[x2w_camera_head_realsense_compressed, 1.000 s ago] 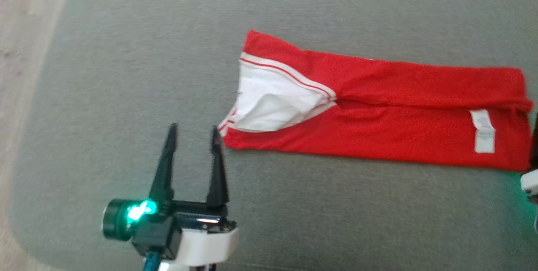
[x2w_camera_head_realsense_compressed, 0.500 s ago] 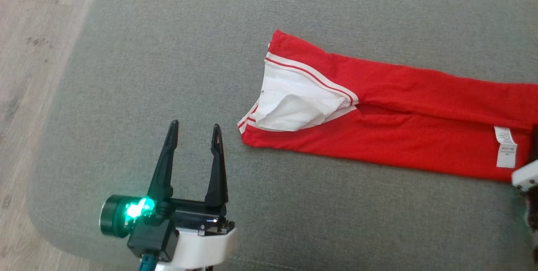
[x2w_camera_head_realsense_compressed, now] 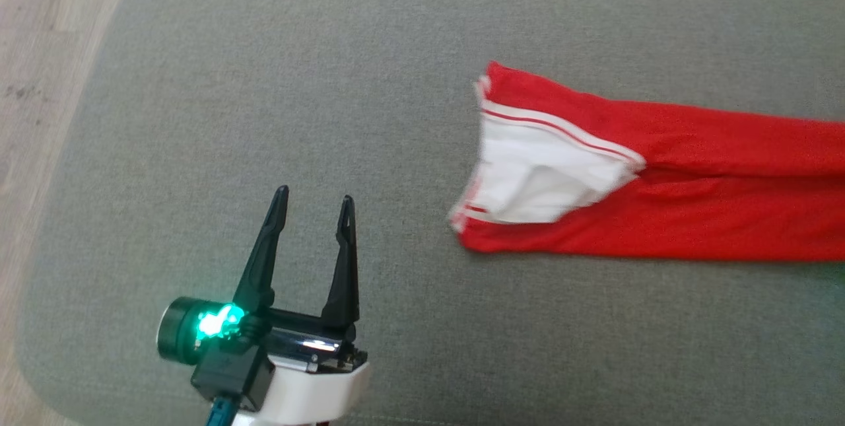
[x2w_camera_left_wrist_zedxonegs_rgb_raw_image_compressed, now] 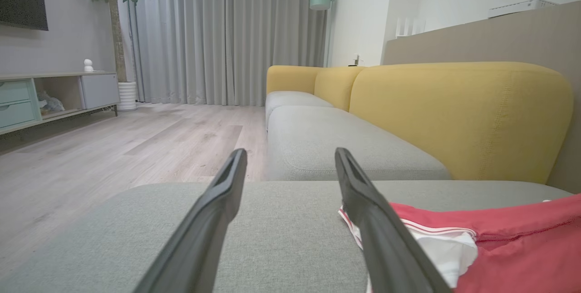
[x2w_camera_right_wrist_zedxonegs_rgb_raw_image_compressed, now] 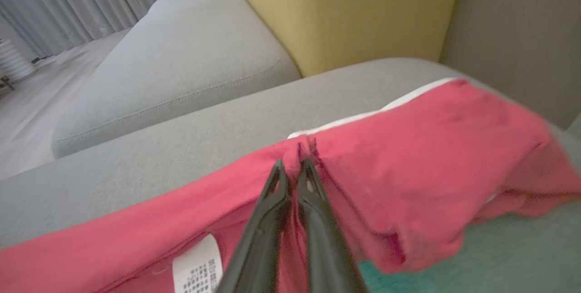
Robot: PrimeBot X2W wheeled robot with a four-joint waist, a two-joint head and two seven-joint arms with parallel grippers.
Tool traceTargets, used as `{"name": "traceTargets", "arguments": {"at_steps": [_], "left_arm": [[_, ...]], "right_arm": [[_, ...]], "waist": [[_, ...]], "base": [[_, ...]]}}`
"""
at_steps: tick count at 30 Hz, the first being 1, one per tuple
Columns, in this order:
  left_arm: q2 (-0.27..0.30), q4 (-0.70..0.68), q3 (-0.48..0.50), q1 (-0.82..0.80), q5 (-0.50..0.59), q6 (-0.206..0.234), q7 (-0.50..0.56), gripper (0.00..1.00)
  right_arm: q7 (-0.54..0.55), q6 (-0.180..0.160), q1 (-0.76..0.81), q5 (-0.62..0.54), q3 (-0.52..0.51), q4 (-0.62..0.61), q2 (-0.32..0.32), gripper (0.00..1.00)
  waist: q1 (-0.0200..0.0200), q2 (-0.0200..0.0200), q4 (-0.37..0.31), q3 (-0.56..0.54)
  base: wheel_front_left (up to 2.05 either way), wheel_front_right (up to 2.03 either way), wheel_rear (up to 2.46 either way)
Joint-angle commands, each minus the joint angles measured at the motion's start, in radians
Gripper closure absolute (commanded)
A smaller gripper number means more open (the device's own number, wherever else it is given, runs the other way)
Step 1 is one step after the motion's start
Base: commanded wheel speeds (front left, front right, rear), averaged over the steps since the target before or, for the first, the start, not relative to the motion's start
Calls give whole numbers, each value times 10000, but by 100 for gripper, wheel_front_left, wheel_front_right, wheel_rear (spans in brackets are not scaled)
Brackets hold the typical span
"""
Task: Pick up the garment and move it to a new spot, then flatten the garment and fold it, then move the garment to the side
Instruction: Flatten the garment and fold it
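Observation:
The red garment (x2w_camera_head_realsense_compressed: 660, 201) with white trim lies folded lengthwise on the grey seat cushion (x2w_camera_head_realsense_compressed: 264, 82), and its right part runs off the head view's right edge. My left gripper (x2w_camera_head_realsense_compressed: 314, 195) stands open to the left of the garment's white-trimmed end, apart from it and holding nothing. In the left wrist view, that gripper (x2w_camera_left_wrist_zedxonegs_rgb_raw_image_compressed: 290, 152) has the garment (x2w_camera_left_wrist_zedxonegs_rgb_raw_image_compressed: 522, 238) just past its right finger. In the right wrist view, my right gripper (x2w_camera_right_wrist_zedxonegs_rgb_raw_image_compressed: 292, 162) is shut on a pinched fold of the garment (x2w_camera_right_wrist_zedxonegs_rgb_raw_image_compressed: 408, 170), near its white care label (x2w_camera_right_wrist_zedxonegs_rgb_raw_image_compressed: 197, 263).
Wooden floor (x2w_camera_head_realsense_compressed: 39, 16) lies past the cushion's rounded left edge. A yellow sofa backrest (x2w_camera_left_wrist_zedxonegs_rgb_raw_image_compressed: 454, 111) rises behind the cushion, and another grey seat cushion (x2w_camera_left_wrist_zedxonegs_rgb_raw_image_compressed: 336, 143) lies beyond it. A bare stretch of cushion lies left of the garment.
The garment has slid to the right across the cushion, away from my left gripper. The right gripper and the care label have left the head view's right edge. The left gripper has stayed open.

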Motion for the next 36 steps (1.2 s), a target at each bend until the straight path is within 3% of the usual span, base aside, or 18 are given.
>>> {"name": "traceTargets", "arguments": {"at_steps": [1,5,8,11,16,22,29,31,36], "left_arm": [[-78,-360,345,-58,110,-71,-49,0],[-86,-313,581,158,203,-268,-49,0],[-91,-296,731,244,253,-390,-49,0],[-97,-286,794,255,245,-489,-49,0],[-104,-221,637,246,126,-541,-49,0],[-106,-93,408,197,-169,-498,-49,0],[-107,6,186,56,-319,-502,-49,0],[-107,38,170,29,-359,-482,-49,0],[-108,82,140,-12,-439,-400,-49,0]], "right_arm": [[70,65,-98,61,121,-428,-556,100],[730,65,-276,352,348,-1584,-943,100],[1217,65,-320,443,469,-2841,-742,100],[1696,65,-262,223,567,-4136,116,100],[2650,65,-205,-596,941,-6014,2189,100],[3483,65,-185,-1673,2042,-6986,4383,100],[3434,65,-79,-1945,2770,-5921,4810,100],[3339,65,-82,-1687,2991,-5587,4828,0],[2708,65,-231,-1199,3355,-5551,4835,0]], "waist": [[-1,0,-66,-68],[-1,0,-257,-241],[-1,0,-358,-322],[-1,0,-409,-390],[-1,0,-299,-528],[-1,0,180,-633],[-1,0,677,-615],[-1,0,794,-586],[-1,0,887,-567]], "base": [[0,0,0],[0,0,0],[0,0,0],[0,0,0],[0,0,0],[0,0,0],[0,0,0],[0,0,0],[0,0,0]]}}
